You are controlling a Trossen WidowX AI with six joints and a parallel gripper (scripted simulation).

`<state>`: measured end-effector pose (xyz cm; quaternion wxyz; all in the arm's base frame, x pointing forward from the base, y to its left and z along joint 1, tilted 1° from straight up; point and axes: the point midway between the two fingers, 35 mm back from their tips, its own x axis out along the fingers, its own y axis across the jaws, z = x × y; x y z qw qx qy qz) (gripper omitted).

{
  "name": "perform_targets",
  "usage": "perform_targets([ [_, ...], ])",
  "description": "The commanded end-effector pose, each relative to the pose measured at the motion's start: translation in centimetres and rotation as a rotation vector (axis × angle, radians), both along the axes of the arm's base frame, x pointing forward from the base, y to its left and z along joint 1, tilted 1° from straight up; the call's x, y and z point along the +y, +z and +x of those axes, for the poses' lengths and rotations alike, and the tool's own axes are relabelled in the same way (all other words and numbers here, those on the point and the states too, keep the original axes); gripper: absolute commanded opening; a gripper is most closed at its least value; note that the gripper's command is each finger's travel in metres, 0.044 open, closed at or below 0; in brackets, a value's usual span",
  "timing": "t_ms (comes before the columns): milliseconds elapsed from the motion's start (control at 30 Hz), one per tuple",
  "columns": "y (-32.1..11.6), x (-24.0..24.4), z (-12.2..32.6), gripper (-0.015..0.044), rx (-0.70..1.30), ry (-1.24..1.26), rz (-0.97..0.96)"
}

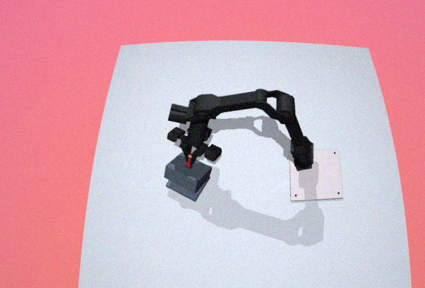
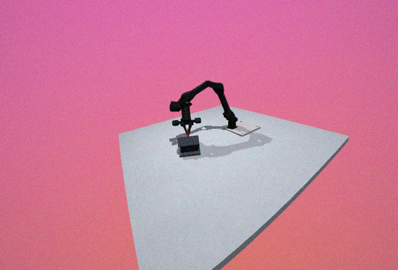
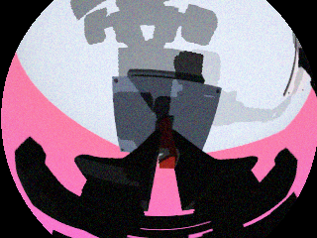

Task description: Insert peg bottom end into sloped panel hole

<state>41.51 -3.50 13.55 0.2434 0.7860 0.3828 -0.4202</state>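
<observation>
1. Black, the tool [image 1: 190,157] [image 2: 187,132] [image 3: 164,133] grips the red peg [image 1: 188,161] [image 2: 188,132] [image 3: 166,144] between its fingertips.
2. Peg, tilted, reaches beyond the fingertips to the slate-grey sloped panel [image 1: 181,174] [image 2: 188,140] [image 3: 195,111]; its depth in the hole is hidden.
3. Pale surface [image 1: 240,62] [image 2: 209,196] [image 3: 64,74]: the panel stands nearer its left edge in the top view, the white base plate [image 1: 326,188] [image 2: 242,133] nearer the right.

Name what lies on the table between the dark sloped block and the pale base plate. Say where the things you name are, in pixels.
Only the arm's shadow, seen in the top view between block [image 1: 186,178] [image 2: 188,140] and base plate [image 1: 327,175] [image 2: 242,132].
</observation>
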Motion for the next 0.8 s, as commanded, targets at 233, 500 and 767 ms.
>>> perform_targets([
  [233,-0.13,0.06,0.02,0.0000,0.000,0.002,0.000],
  [500,-0.13,0.06,0.02,0.0079,0.000,0.002,0.000],
  [767,-0.13,0.06,0.02,0.0289,0.000,0.002,0.000],
])
